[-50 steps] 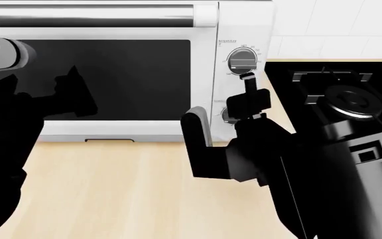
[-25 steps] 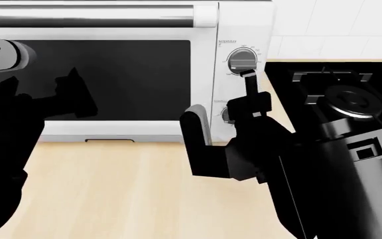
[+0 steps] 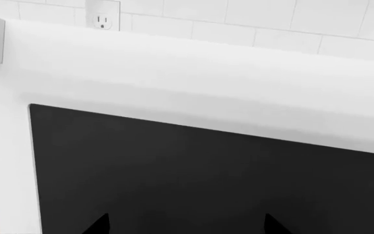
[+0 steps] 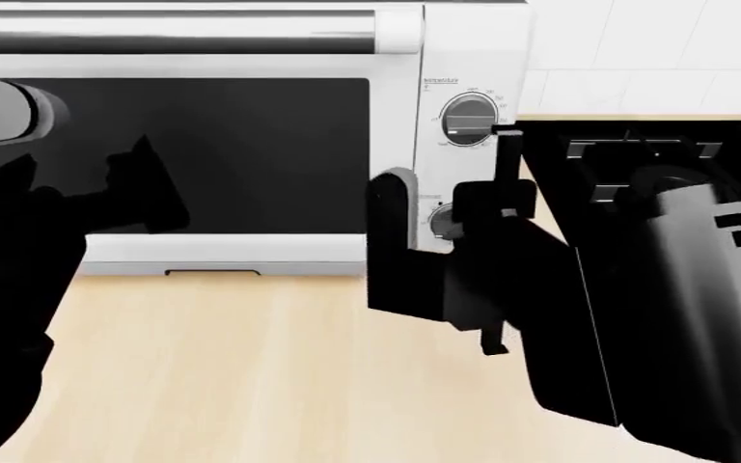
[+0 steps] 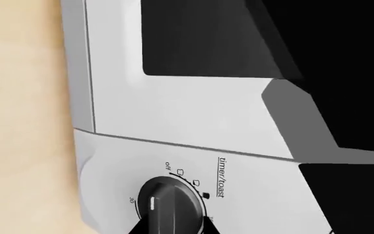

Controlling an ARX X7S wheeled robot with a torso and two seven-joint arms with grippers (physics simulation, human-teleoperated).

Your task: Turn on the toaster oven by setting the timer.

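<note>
Toaster oven stands at the back of the wooden counter, door facing the robot, long axis running left-right. Right gripper sits directly in front of the control panel, fingers only partly open with one to each side of the lower timer knob, holding nothing; contact not resolvable. In the right wrist view the timer knob has its white mark between "30" and "off". Temperature knob above is unobstructed. Gas hob lies just right of the oven. Left gripper hovers before the glass door; opening cannot be told.
</note>
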